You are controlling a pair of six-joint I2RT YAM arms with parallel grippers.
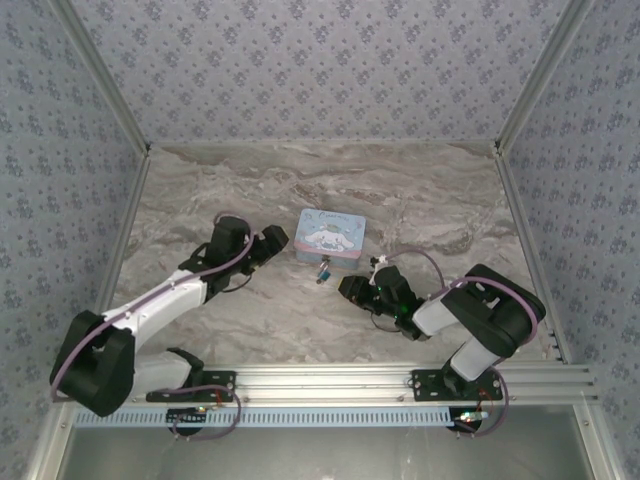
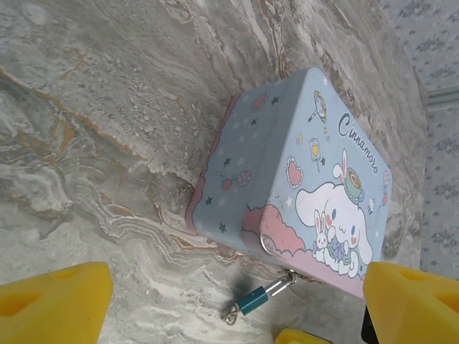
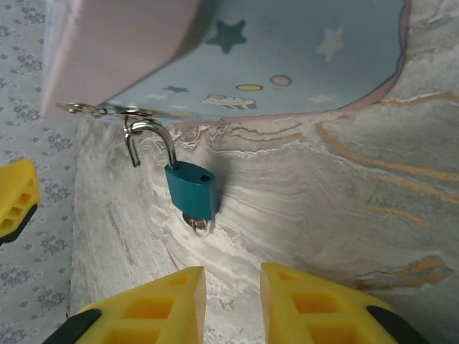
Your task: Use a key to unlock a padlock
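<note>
Tin (image 1: pixel 328 238) sat mid-table (image 1: pixel 300 320), lid down (contents not visible). Padlock (image 3: pixel 192 188) hung by its shackle from the tin's front clasp (image 3: pixel 93 110). 1 shackle leg was out of the body, and the body lay on the marble. Key (image 3: pixel 197 224) stuck out of the padlock's bottom end. Left gripper (image 1: pixel 278 240) was raised just left of the tin, jaws wide apart, holding nothing. Right gripper (image 3: pixel 231 276) pointed at the padlock, just short of it, its 2 fingers a narrow gap apart with nothing between.
</note>
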